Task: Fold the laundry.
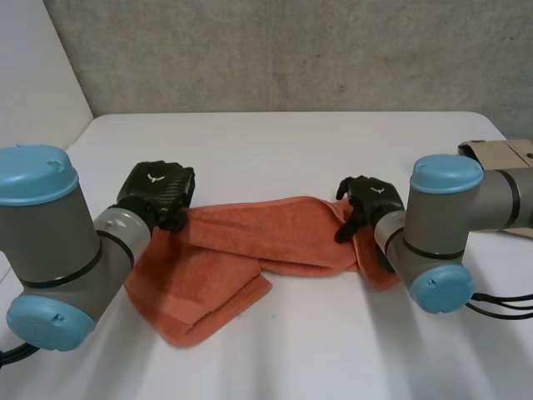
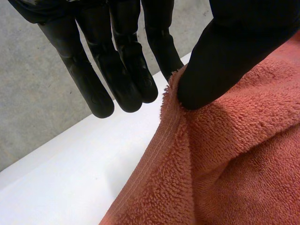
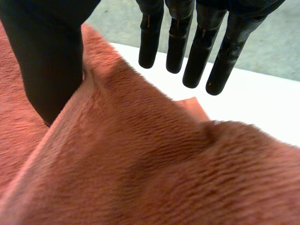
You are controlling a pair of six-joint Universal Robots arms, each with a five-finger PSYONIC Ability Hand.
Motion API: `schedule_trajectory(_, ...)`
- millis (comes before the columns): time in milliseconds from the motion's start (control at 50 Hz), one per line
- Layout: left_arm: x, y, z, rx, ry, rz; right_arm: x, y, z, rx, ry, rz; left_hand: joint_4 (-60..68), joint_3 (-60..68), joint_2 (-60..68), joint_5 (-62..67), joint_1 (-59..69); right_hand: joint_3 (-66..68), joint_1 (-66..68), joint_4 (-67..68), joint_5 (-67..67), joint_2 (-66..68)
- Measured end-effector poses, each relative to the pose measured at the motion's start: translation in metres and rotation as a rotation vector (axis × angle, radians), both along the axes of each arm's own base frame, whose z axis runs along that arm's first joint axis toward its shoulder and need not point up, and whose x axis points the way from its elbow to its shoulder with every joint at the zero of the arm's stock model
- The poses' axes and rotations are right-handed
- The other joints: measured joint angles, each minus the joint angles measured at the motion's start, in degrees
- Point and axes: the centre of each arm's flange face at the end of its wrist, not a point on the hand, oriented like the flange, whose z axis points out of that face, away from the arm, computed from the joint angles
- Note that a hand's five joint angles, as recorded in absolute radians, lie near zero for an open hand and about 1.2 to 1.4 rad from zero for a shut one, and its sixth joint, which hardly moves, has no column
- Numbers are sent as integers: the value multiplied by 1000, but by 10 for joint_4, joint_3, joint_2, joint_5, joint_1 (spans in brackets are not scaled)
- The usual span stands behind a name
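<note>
Orange towel [image 2: 234, 164], seemingly mid-fold: left hand [image 2: 234, 51] pinches its edge, right hand [image 3: 51, 61] rests open on it; next probably needs a firm right grip.

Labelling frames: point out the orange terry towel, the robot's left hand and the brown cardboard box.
orange terry towel [image 1: 250, 233]: head view, bunched middle.
left hand [image 1: 156, 188]: head view, its back.
brown cardboard box [image 1: 500, 155]: head view, its top.

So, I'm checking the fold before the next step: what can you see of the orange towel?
The towel is orange terry with a stitched hem, rumpled on the white table. Its middle is bunched into a roll between the hands; a doubled flap spreads near the left arm. The left hand pinches a hemmed edge, thumb against fingertip; the right hand presses its thumb on the other end, fingers straight and off it.
</note>
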Motion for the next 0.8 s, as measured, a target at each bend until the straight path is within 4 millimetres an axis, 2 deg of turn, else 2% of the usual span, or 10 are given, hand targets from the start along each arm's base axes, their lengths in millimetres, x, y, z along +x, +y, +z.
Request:
schedule_trajectory(260,4,2,5,-9,5,8,-19,-6,22,-61,57,-10,0,0,0,0,0,27,25,26,26,30)
schedule_trajectory(280,5,3,6,-10,5,9,-24,-8,21,-56,77,-6,0,0,0,0,0,99,90,98,97,107)
schedule_trajectory(420,5,5,7,-12,6,8,-35,-6,8,20,152,57,0,0,0,0,0,316,272,318,316,318)
schedule_trajectory(560,5,8,11,-20,9,5,-37,0,7,84,153,149,0,0,0,0,0,370,300,373,369,370)
schedule_trajectory(620,6,10,15,-28,12,3,-39,-2,20,63,139,186,0,0,0,0,0,370,300,373,369,370)
schedule_trajectory(640,6,12,22,-43,18,2,-42,-4,40,14,136,212,0,0,0,0,0,372,302,378,375,370)
schedule_trajectory(680,7,13,26,-53,22,2,-44,-4,52,-16,139,224,0,0,0,0,0,372,305,378,375,370)
schedule_trajectory(720,9,18,39,-83,35,1,-49,0,91,-104,165,259,0,0,0,0,0,372,306,378,375,370)
schedule_trajectory(740,9,18,41,-87,36,0,-50,1,96,-113,170,263,0,0,0,0,0,372,305,378,375,370)
schedule_trajectory(800,14,29,63,-128,54,-2,-56,16,139,-201,244,303,0,0,0,0,0,372,305,378,377,370)
